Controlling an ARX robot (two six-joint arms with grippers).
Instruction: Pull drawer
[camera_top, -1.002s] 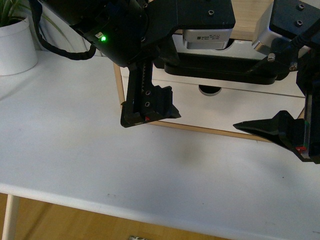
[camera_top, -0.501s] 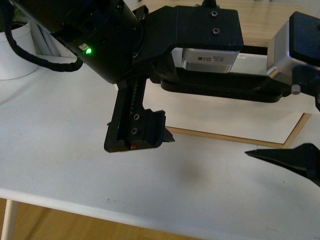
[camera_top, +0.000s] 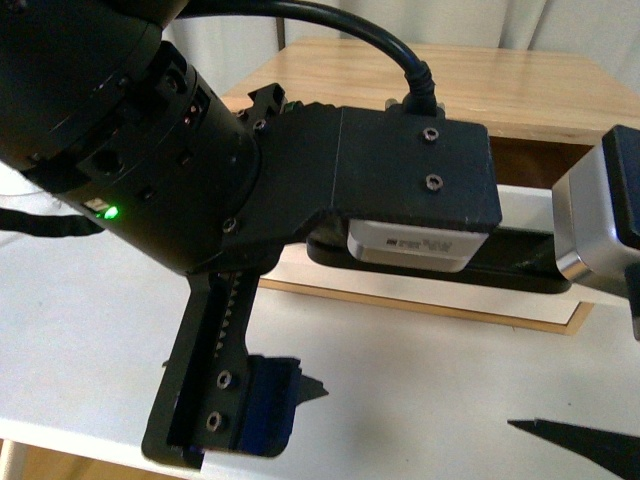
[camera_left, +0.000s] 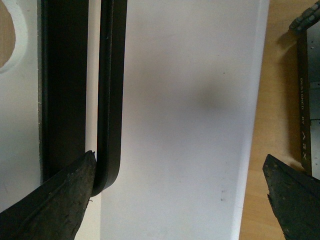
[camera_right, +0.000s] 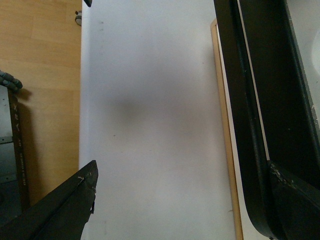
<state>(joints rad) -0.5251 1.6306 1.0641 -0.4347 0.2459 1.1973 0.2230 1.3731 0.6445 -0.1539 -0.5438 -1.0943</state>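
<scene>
front view bright and soft, daylight pale on the white table; the left arm reads as a near-black mass with little detail, its green lamp glowing; both wrist views evenly lit, each with a diffuse grey blot of shadow on the tabletop; the near fingers are blurred, out of focus; a thin sheen runs along the drawer handle

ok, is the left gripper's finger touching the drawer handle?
Touching. Left wrist view: one finger of the left gripper sits hard against the curved end of the black handle, with no gap between them.
</scene>
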